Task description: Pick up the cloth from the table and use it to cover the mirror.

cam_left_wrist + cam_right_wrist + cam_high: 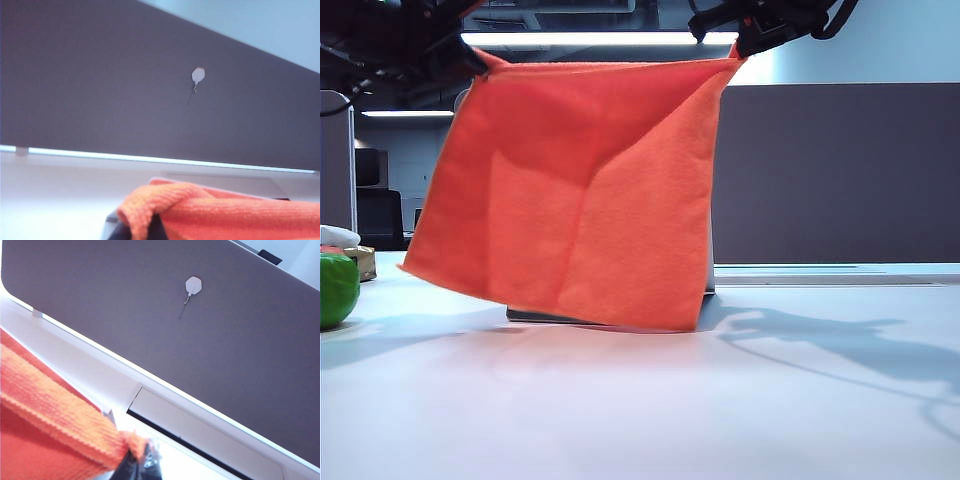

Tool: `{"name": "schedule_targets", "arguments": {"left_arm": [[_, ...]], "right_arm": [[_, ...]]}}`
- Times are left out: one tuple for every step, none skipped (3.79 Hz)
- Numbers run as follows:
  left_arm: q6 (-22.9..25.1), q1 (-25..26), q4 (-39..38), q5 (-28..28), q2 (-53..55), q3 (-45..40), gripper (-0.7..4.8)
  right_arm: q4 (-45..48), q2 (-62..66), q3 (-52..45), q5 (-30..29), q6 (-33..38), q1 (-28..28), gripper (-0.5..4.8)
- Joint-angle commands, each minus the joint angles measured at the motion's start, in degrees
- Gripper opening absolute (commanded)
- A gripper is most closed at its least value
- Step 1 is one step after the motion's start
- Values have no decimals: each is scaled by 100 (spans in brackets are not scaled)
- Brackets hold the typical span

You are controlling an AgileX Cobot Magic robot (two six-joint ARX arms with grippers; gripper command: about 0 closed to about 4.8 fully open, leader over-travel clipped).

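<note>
The orange cloth [585, 190] hangs spread out like a curtain, its lower edge just above the white table [640, 410]. My left gripper [470, 55] is shut on its upper left corner and my right gripper [740, 45] is shut on its upper right corner. The mirror [535, 315] stands behind the cloth. Only the mirror's base and a thin strip of its right side show. In the left wrist view the cloth [225, 212] bunches over my left gripper [145, 234]. In the right wrist view the cloth [45, 430] is pinched in my right gripper [142, 467].
A dark grey partition panel [830, 170] runs along the back of the table, with a small white hook [198, 75] on it. A green round object [335, 290] and a small box [362, 262] sit at the left edge of the table.
</note>
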Motion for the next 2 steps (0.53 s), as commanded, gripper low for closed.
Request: {"name": "schedule_targets", "arguments": {"left_arm": [[-188,330,-431,595,885,999,-6],[-188,352,-142,612,1204,1237,-6]], "right_arm": [[730,208,52,72,-271,-472,-2],[1027,352,55,-4,-271,-649,-2]]}}
